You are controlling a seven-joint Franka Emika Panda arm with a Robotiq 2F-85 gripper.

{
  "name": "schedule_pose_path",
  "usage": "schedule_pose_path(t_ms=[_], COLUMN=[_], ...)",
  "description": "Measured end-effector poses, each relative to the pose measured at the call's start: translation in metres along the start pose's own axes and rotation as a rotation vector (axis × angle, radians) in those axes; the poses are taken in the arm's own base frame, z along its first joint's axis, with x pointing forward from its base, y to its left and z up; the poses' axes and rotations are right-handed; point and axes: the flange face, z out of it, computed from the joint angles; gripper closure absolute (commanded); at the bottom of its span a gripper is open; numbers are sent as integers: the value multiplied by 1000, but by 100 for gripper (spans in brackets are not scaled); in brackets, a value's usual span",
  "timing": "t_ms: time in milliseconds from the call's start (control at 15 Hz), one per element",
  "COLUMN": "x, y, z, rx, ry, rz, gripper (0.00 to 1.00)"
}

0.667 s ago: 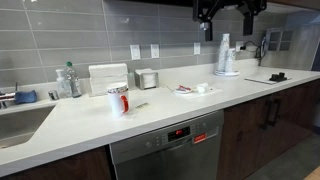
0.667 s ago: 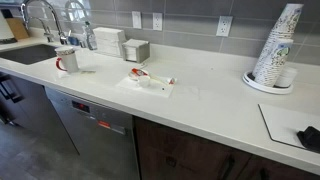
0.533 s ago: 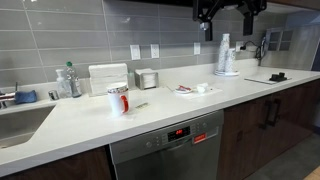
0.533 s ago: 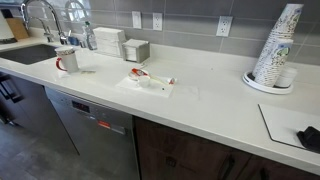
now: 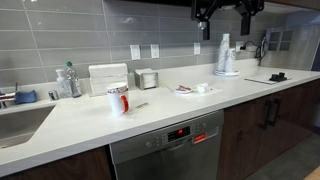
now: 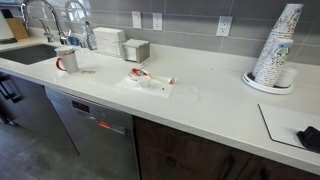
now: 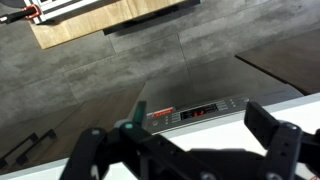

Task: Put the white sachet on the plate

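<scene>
In an exterior view, your claw (image 5: 227,12) hangs high above the counter (image 5: 90,125), probably so it can travel without knocking anything. The white sachet (image 5: 140,105) lies flat on the counter just right of the mug (image 5: 118,99). Its long axis seems to run left to right, slightly slanted, though it is too small to be sure. The plate (image 5: 184,91) sits well to the right, with a small cup (image 5: 203,88) beside it.

In an exterior view, the sachet (image 6: 88,70) is only a faint sliver right of the mug (image 6: 66,60), with the plate (image 6: 137,74) farther right. The claw is out of frame.

In the wrist view, the fingers (image 7: 90,155) stand wide apart, released and holding nothing. Below them are the floor (image 7: 90,70), the dishwasher front (image 7: 190,112) and part of the white counter, so I judge you are not over the sachet yet.
</scene>
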Motion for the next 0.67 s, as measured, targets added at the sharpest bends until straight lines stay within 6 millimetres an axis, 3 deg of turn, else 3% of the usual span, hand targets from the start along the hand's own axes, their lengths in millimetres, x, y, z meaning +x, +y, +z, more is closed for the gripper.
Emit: schedule_pose_path(t_ms=[133,400,667], x=[20,80,134], y=[2,4,-27], z=[-2,5,17], rx=[36,84,124], ry=[1,-7,-55], rz=[89,297,504], gripper=[0,0,0])
